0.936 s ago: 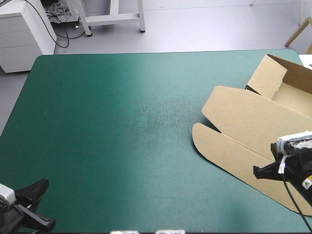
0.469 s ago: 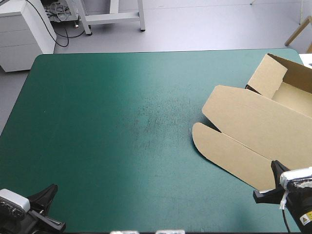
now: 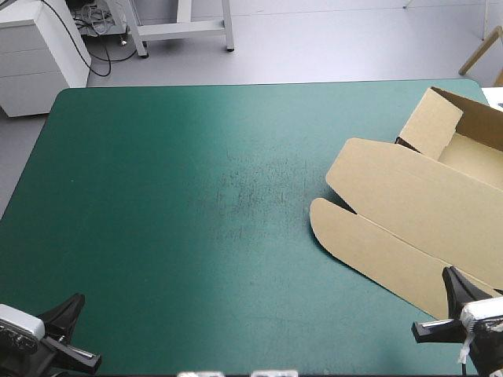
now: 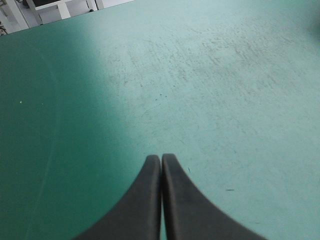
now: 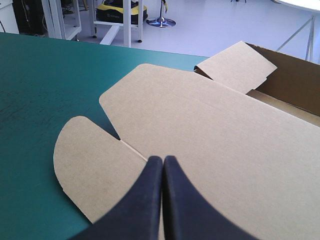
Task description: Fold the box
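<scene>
The box (image 3: 409,196), light, stiff matte brown board, lies at 3 o'clock on the teal-green table (image 3: 196,196), walls raised at its far end. Left wrist view: the left gripper (image 4: 161,159) has its jaws together over bare cover. Right wrist view: the right gripper (image 5: 163,160), jaws also together, is at the flat lid. I would take the rounded flap (image 5: 85,150) by its free edge.

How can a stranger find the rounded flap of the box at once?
On the right side of the teal-green table lies the brown box, partly flat. The flap is its strip nearest the right tool; it alone has a broad rounded end.
</scene>
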{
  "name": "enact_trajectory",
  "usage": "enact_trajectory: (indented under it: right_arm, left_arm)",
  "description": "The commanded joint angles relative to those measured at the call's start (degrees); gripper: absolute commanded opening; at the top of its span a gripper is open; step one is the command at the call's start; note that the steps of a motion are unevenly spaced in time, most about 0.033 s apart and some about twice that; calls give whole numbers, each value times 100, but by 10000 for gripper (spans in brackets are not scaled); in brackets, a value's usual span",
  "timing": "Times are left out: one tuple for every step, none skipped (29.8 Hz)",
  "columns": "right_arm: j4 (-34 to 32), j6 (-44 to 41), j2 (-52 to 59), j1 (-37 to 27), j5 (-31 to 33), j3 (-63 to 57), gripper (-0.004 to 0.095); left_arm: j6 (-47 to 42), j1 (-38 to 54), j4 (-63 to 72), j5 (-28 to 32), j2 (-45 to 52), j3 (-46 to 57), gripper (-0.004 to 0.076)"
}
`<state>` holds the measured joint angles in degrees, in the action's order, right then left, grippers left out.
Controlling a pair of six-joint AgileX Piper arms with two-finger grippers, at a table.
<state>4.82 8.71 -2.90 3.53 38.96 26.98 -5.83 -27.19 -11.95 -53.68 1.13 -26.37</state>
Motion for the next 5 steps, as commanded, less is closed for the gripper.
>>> enact_trajectory:
  right_arm:
    - [14,6,-81,14,-478,121,-19]
    - [14,6,-81,14,-478,121,-19]
    - [14,6,-81,14,-478,121,-19]
    - [14,6,-81,14,-478,121,-19]
    - [14,6,-81,14,-478,121,-19]
  left_arm:
    - [-48,-11,-59,425,60,-108,-10]
    - [-48,-11,-59,425,60,-108,-10]
    - [-48,-11,-59,425,60,-108,-10]
    - [-48,-11,-59,425,60,-108,-10]
    - [-48,-11,-59,425,60,-108,-10]
